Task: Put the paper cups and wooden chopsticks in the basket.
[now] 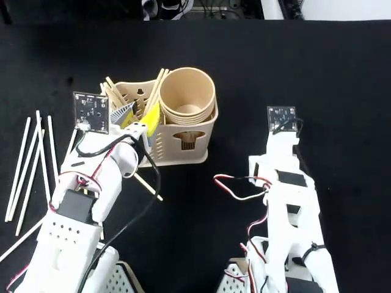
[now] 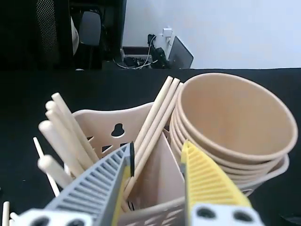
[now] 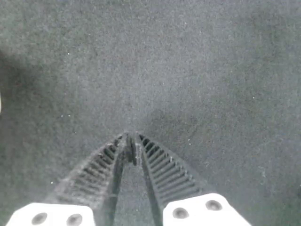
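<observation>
Three chopsticks [image 2: 157, 113] between parted left fingers [image 2: 207, 183], inside the basket [image 2: 101, 120].

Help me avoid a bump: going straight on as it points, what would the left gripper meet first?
Probably the middle divider of the basket, beside the leaning chopsticks; the left gripper stands open above it, depth unclear.

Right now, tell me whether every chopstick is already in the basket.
No, several wooden chopsticks lie on the black table, outside the basket.

No legible text, numbers or signs anywhere. Markings on the camera board [image 1: 90, 112] just beside the basket [image 1: 183, 149] are too small to read.
</observation>
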